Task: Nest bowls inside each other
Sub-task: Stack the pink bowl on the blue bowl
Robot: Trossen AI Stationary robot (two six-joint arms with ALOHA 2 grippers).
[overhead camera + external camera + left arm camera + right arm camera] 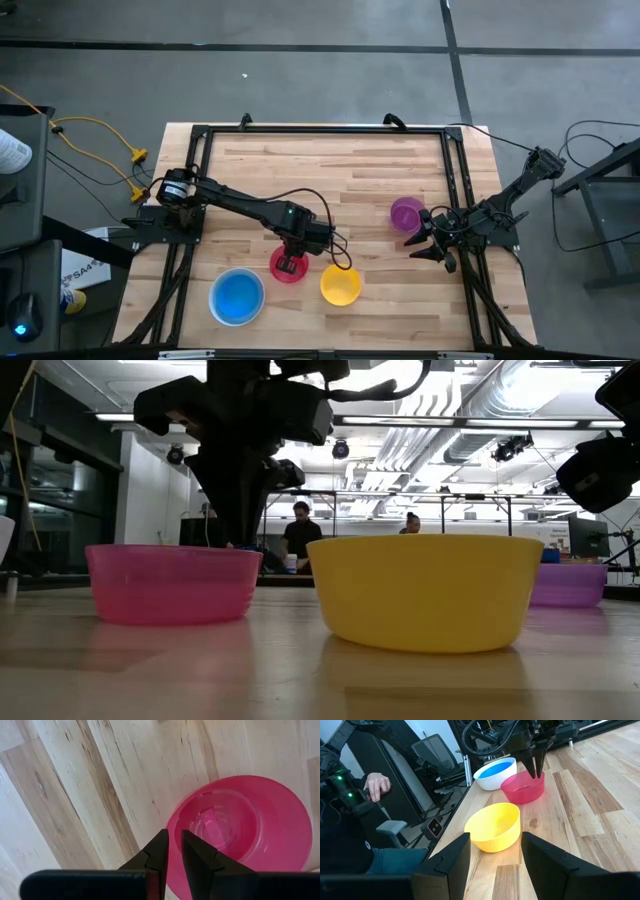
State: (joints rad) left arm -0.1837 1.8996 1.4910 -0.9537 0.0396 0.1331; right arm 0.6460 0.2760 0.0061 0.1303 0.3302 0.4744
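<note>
A red bowl (288, 270) stands on its base on the wooden table (380, 170), near the front. My left gripper (174, 851) points down at it and is part open at its rim. To its left a blue bowl (236, 298) sits inside a white bowl (492, 782). A yellow bowl (340, 285) stands to the right of the red one, and a purple bowl (406, 213) farther right. My right gripper (495, 855) waits open at the table's right edge, next to the purple bowl, holding nothing. My left gripper has the red bowl's rim (174, 824) between its two parted fingers, one finger inside the bowl and one outside. The fingers (536, 767) come from above, pointing down. The bowl (172, 582) stands upright with its base on the table.
A black frame (200, 180) runs around the tabletop. Bare wood lies across the far half of the table. In the right wrist view a person's hand (377, 782) shows beyond the table's front edge. People stand in the room far behind.
</note>
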